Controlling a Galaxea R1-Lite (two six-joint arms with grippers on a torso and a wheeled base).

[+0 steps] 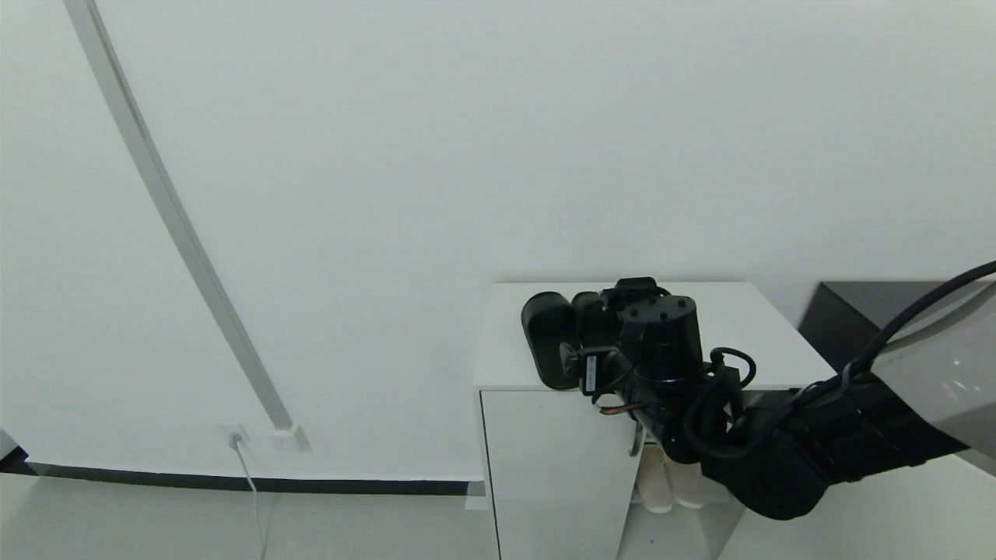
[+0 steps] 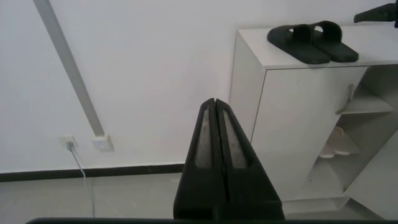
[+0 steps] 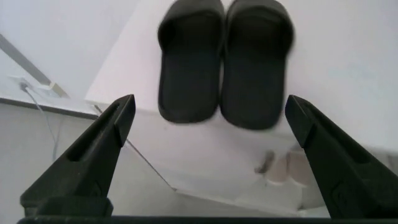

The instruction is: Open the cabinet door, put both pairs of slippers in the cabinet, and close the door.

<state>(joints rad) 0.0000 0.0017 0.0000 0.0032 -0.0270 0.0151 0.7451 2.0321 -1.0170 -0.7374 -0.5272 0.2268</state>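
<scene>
A pair of black slippers (image 3: 224, 59) lies side by side on top of the white cabinet (image 1: 513, 342), near its front edge. My right gripper (image 3: 208, 115) hovers open just in front of and above them, one finger to each side, touching neither. In the head view the right wrist (image 1: 661, 342) covers part of the black slippers (image 1: 548, 338). The cabinet's right side stands open, and a pair of white slippers (image 1: 661, 482) rests on a shelf inside. My left gripper (image 2: 214, 102) is shut on nothing, out in front of the cabinet's left side, well away from the black slippers (image 2: 314, 42).
The cabinet's left door (image 2: 305, 124) is closed, with a metal handle (image 2: 345, 99) at its inner edge. A wall socket with a cable (image 1: 233, 437) and a slanting cable duct (image 1: 179, 225) are left of the cabinet. A dark block (image 1: 871, 311) stands to its right.
</scene>
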